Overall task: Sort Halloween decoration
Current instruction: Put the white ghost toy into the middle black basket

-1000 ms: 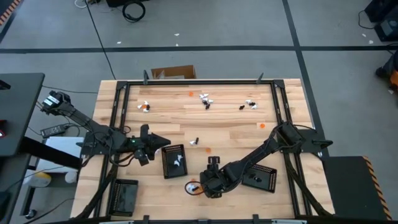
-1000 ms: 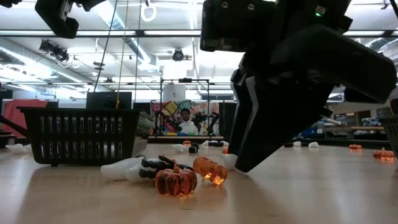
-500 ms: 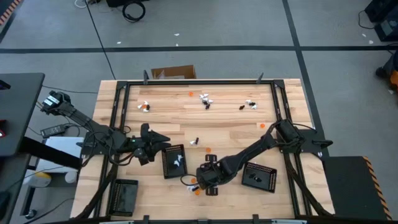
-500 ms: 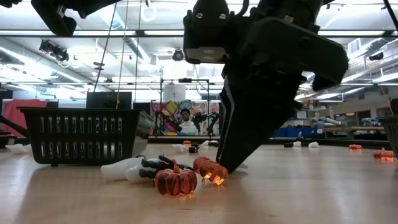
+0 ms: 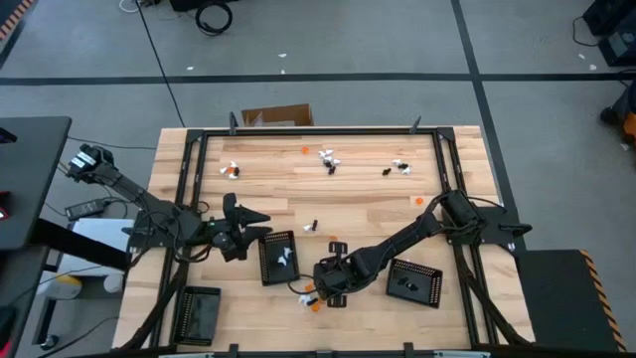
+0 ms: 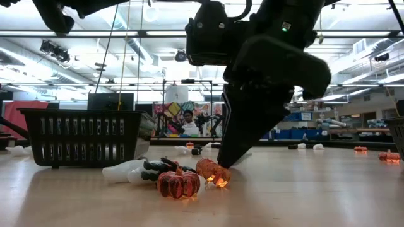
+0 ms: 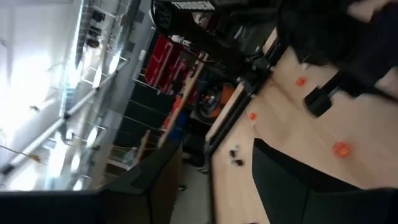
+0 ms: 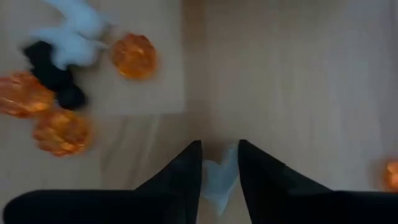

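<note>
Right gripper (image 8: 219, 180) pinching a small white toy piece (image 8: 219, 177)

Its fingers are closed on the white piece, low on the wooden desk (image 5: 368, 194), beside a little pile of orange pumpkin, white and black toy pieces (image 6: 180, 176) (near the desk's front edge). The left gripper (image 5: 260, 221) hangs beside a black rectangular tray (image 5: 278, 257); its fingers are part open.

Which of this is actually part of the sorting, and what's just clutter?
Job: orange pumpkins, white piece between the fingers of the right gripper, scattered pieces at the far side, black trays.
Lying about: cardboard box, floor cable.
</note>
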`<state>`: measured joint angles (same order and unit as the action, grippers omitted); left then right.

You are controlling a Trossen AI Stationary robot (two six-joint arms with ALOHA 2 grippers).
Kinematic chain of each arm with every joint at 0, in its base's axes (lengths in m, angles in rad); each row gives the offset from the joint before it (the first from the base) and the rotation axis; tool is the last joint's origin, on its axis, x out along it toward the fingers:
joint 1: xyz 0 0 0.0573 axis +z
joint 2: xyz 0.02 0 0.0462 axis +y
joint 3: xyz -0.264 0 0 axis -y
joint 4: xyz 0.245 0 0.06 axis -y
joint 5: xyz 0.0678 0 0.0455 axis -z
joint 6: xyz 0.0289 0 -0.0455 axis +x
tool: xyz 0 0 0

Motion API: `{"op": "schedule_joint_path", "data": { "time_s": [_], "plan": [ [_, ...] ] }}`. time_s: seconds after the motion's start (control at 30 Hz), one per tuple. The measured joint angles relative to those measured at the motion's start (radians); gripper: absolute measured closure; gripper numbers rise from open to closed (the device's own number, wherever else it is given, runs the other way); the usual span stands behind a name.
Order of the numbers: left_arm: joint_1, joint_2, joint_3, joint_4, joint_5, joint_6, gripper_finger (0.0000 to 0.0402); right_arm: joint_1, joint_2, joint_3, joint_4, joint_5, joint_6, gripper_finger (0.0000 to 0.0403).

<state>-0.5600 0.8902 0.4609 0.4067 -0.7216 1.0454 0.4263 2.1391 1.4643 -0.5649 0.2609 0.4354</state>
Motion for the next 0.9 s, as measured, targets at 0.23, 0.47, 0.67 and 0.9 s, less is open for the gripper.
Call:
{"op": "schedule_joint_path", "data": {
  "time_s": [0.23,0.47,0.67,0.9],
  "plan": [
    [-0.030,0.000,0.000,-0.089,0.000,-0.260,0.0200,0.000,0.000,0.008,-0.029,-0.014,-0.017,0.0317],
    [-0.071,0.000,0.000,-0.156,-0.001,-0.585,0.0200,0.001,0.005,0.097,-0.220,-0.028,0.014,0.0340],
    [-0.118,0.000,0.000,-0.146,-0.003,-0.740,0.0200,0.003,0.003,0.204,-0.448,-0.129,0.064,0.0314],
    [-0.118,0.000,0.000,-0.172,-0.092,-0.840,0.0200,-0.002,0.003,0.192,-0.530,-0.202,0.208,0.0231]
  ]
}}
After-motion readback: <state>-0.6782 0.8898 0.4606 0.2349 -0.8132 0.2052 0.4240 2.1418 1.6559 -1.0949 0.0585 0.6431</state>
